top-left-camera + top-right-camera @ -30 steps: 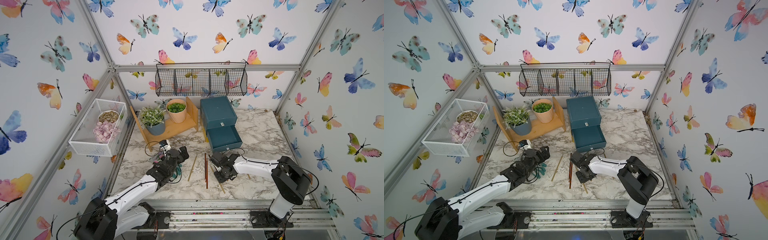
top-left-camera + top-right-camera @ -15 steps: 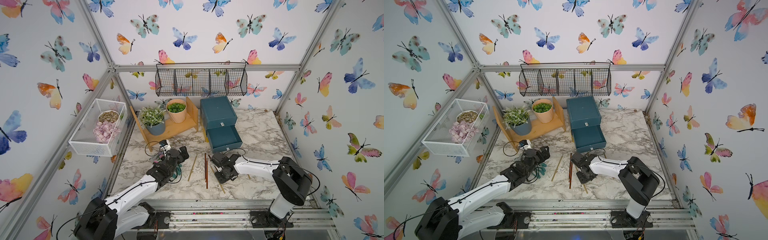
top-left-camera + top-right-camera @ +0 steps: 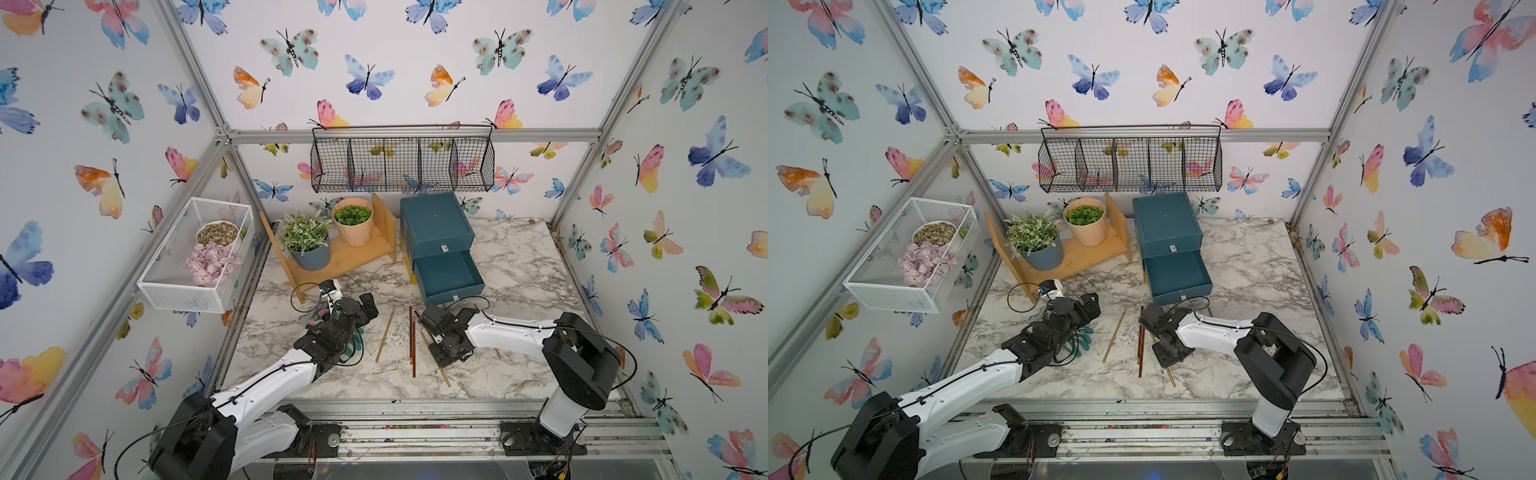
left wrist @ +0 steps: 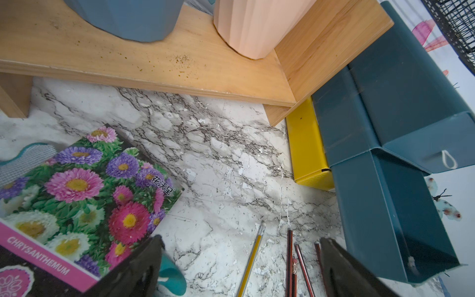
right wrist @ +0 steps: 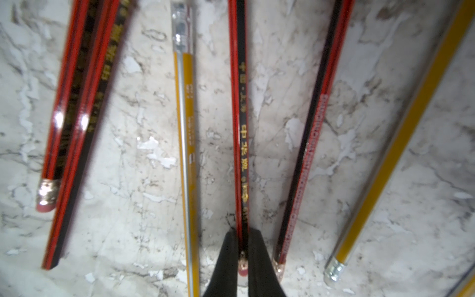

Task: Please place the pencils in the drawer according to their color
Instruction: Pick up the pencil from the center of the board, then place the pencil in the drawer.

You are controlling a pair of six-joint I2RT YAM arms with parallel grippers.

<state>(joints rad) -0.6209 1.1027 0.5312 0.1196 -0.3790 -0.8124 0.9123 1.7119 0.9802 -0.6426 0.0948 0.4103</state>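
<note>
Several pencils lie side by side on the marble between the two arms: red-and-black pencils point(image 3: 411, 340) and gold ones point(image 3: 385, 335). In the right wrist view my right gripper point(image 5: 243, 234) is shut on the eraser end of a red-and-black pencil point(image 5: 240, 115), which still lies flat on the table. A gold pencil point(image 5: 186, 128) and another red one point(image 5: 305, 159) lie on either side of it. My left gripper point(image 4: 240, 246) is open and empty, hovering left of the pencils. The drawer chest point(image 3: 436, 224) stands behind them with its middle teal drawer point(image 3: 446, 276) pulled out and its yellow bottom drawer point(image 4: 307, 149) in.
A chrysanthemum seed packet point(image 4: 77, 195) and a teal glove point(image 4: 172, 277) lie under my left arm. A wooden shelf point(image 3: 345, 257) with two plant pots stands left of the chest. A black wire basket point(image 3: 403, 164) hangs on the back wall, and a white mesh basket point(image 3: 195, 253) on the left wall.
The right gripper's jaws have drawn together onto the red-and-black pencil. Neither arm has visibly shifted, and the left gripper stays wide open.
</note>
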